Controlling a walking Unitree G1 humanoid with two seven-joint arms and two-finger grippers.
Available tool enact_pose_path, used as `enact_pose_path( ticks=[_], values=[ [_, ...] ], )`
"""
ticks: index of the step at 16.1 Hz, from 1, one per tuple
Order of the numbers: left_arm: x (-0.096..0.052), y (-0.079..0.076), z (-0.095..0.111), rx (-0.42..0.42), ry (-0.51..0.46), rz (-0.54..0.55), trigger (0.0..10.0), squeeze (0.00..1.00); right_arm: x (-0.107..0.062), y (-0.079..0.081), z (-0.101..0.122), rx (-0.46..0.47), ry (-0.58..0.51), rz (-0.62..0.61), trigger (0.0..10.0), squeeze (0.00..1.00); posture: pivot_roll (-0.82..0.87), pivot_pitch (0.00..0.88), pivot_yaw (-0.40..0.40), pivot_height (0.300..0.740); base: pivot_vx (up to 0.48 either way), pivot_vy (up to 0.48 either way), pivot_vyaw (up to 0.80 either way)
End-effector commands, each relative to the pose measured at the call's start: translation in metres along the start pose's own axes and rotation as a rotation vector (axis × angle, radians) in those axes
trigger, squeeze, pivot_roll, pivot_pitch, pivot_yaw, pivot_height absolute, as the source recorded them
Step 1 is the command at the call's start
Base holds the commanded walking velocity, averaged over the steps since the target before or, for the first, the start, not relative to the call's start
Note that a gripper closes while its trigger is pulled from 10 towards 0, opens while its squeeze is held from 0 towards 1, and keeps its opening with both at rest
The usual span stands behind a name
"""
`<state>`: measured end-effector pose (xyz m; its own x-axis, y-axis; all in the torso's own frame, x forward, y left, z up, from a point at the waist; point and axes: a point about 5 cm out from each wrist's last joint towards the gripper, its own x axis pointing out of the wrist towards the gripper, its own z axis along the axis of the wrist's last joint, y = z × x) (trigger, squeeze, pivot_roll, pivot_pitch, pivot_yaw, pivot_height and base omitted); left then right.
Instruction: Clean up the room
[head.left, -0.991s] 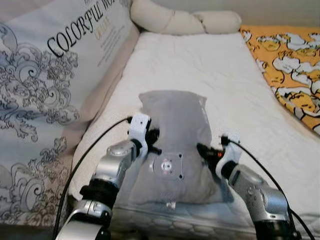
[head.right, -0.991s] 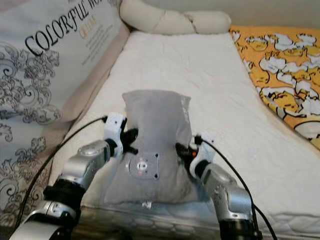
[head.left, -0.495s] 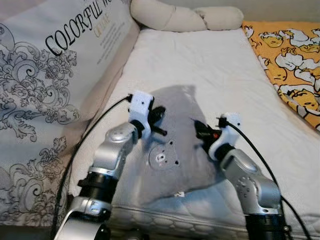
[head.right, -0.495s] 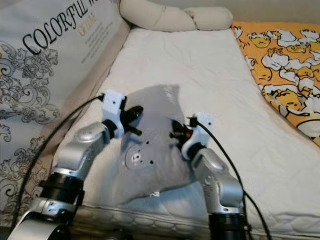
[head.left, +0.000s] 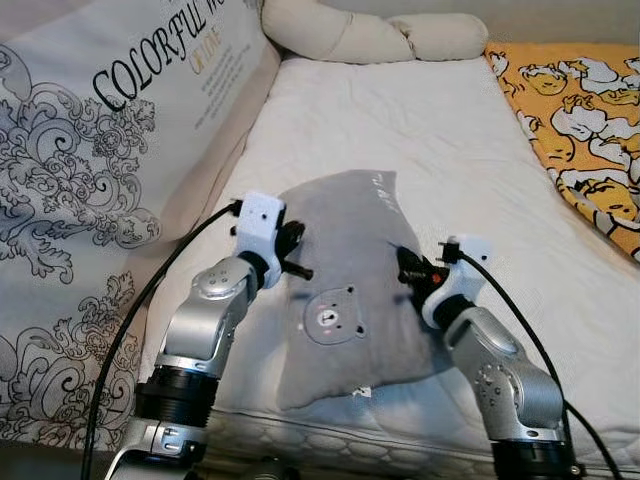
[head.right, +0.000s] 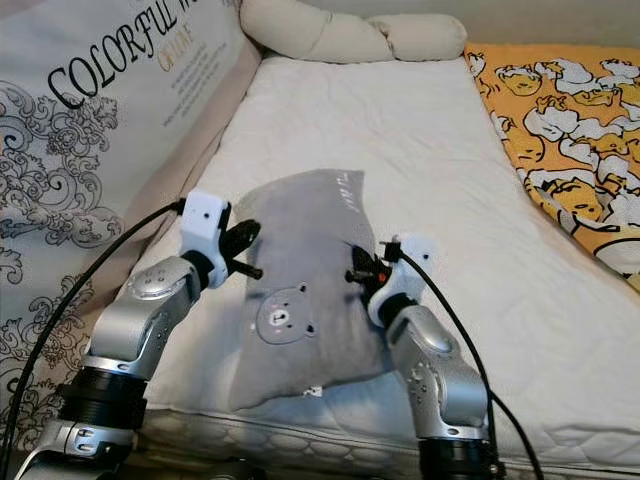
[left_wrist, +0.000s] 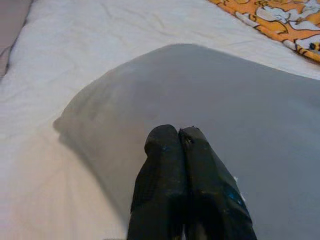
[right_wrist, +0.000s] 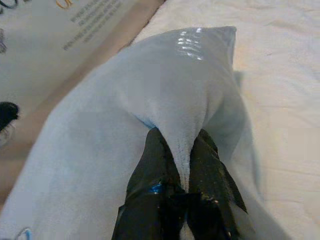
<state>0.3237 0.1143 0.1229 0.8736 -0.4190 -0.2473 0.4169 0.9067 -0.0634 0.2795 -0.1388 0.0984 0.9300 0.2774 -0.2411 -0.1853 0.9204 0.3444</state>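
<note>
A printed fabric panel (head.left: 90, 150) with grey scrollwork runs along the left, its lettering cut off at the frame's top. Beside it the left gripper (head.left: 293, 256), its two fingers (left_wrist: 172, 165) pressed together with nothing between them, rests just at the left edge of the grey pillow (head.left: 345, 270). That pillow, with a small bear patch, lies on the white mattress (head.left: 420, 130) near its front edge, and the right gripper (head.left: 407, 268) pinches a fold of it, while an orange patterned blanket (head.left: 580, 120) runs off the right edge.
</note>
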Motion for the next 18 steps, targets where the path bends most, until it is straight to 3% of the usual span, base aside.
enact_pose_path(
  ticks=[1,2,3,4,7,10,16,17,18],
  values=[
    [-0.001,0.004,-0.011,-0.029,0.045,0.01,10.0,0.52,-0.001,-0.004,-0.004,-0.01,0.021,-0.022,0.0,0.0,-0.04,0.0,0.055,0.74,0.0,0.0,0.0],
    [-0.001,0.004,-0.023,-0.085,0.083,-0.003,10.0,1.0,-0.002,-0.011,-0.013,-0.035,0.078,-0.042,0.0,0.0,-0.05,0.0,0.053,0.74,0.0,0.0,0.0],
    [0.003,-0.001,-0.041,-0.192,0.119,-0.052,10.0,1.0,-0.005,-0.026,-0.029,-0.053,0.175,-0.089,0.0,0.0,-0.06,0.0,0.054,0.74,0.0,0.0,0.0],
    [0.007,-0.008,-0.044,-0.291,0.09,-0.104,10.0,1.0,-0.008,-0.036,-0.037,-0.062,0.225,-0.123,0.0,0.0,-0.08,0.0,0.061,0.74,0.0,0.0,0.0],
    [0.013,-0.018,-0.049,-0.446,0.049,-0.212,10.0,1.0,-0.015,-0.05,-0.051,-0.085,0.295,-0.158,0.0,0.0,-0.1,0.0,0.069,0.74,0.0,0.0,0.0],
    [0.015,-0.032,-0.055,-0.562,0.036,-0.345,10.0,1.0,-0.015,-0.048,-0.051,-0.08,0.299,-0.152,0.0,0.0,-0.1,0.0,0.063,0.74,0.0,0.0,0.0],
    [0.015,-0.059,-0.059,-0.652,0.028,-0.528,10.0,1.0,-0.011,-0.042,-0.049,-0.088,0.293,-0.117,0.0,0.0,-0.1,0.0,0.057,0.74,0.0,0.0,0.0],
    [0.016,-0.061,-0.06,-0.63,0.036,-0.533,10.0,1.0,-0.01,-0.041,-0.049,-0.091,0.291,-0.114,0.0,0.0,-0.1,0.0,0.059,0.74,0.0,0.0,0.0],
    [0.02,-0.066,-0.065,-0.518,0.091,-0.513,10.0,1.0,-0.008,-0.04,-0.047,-0.096,0.286,-0.107,0.0,0.0,-0.1,0.0,0.057,0.74,0.0,0.0,0.0]
  ],
)
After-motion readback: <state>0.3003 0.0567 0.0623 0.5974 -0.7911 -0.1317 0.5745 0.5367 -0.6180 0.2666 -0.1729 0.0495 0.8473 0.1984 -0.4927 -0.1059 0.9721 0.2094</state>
